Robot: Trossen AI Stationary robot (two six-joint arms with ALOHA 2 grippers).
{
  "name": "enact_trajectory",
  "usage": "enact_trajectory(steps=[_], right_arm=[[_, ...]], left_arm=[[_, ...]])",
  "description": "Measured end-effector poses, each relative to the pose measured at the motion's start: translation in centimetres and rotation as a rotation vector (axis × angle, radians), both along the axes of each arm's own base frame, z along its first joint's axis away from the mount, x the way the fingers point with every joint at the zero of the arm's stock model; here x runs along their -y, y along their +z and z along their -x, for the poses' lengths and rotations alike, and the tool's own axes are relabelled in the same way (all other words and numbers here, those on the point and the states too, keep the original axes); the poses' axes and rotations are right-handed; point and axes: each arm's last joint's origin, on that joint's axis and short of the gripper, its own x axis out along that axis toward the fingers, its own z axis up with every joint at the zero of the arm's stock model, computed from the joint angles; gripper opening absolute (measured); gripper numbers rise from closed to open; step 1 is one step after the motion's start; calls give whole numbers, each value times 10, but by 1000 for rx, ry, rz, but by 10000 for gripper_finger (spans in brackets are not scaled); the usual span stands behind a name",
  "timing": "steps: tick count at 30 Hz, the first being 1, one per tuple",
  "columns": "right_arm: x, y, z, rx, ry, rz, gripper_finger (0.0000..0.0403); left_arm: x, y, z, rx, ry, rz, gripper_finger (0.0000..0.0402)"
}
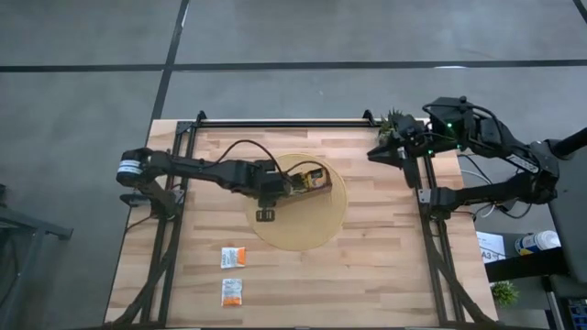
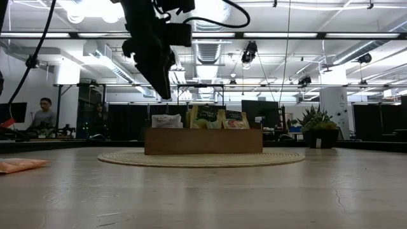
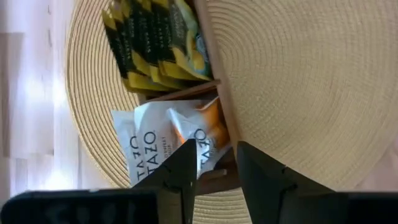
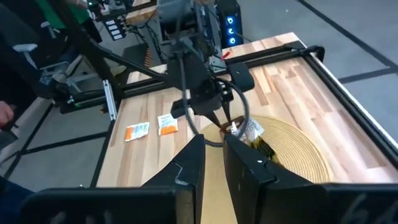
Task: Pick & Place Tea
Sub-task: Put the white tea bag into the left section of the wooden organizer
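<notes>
A brown wooden tray (image 1: 310,178) stands on a round woven mat (image 1: 321,225) at the table's middle. Tea sachets stand upright in it: yellow-green ones (image 3: 155,43) in one compartment, white and orange ones (image 3: 158,140) in the end compartment. Two more orange and white sachets (image 1: 235,258) (image 1: 232,291) lie flat on the bare wood near the front left. My left gripper (image 3: 217,171) hangs open above the tray's white-sachet end (image 2: 166,121), pointing steeply down, nothing between its fingers. My right gripper (image 4: 214,155) is raised over the far right corner, its fingers a narrow gap apart and empty.
A small potted plant (image 1: 394,124) stands at the far right corner, below my right arm. Dark metal rails (image 1: 174,220) run along the table's left, right and far sides. Bare wood lies between the mat and the near edge. People sit in the room behind the table (image 2: 43,114).
</notes>
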Motion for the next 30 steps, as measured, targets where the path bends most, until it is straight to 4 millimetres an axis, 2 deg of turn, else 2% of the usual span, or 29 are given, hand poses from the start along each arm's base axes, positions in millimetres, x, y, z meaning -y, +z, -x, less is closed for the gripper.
enact_trajectory(steps=[8, 15, 19, 22, 30], right_arm=[[-1, 1, 4, 7, 2, 14, 57], [1, -10, 0, -31, -20, 15, 57], [1, -16, -2, -52, -20, 10, 57], [1, -17, -3, -52, -20, 10, 57], [2, -16, -3, -40, -43, 26, 57]], left_arm=[[-16, -4, -1, 26, 35, 64, 108], [-23, -8, -2, 35, 59, 87, 108], [-27, -7, -2, 54, 130, 127, 113], [-30, -5, -2, 66, 157, 151, 136], [-30, -8, 1, 34, 153, 171, 227]])
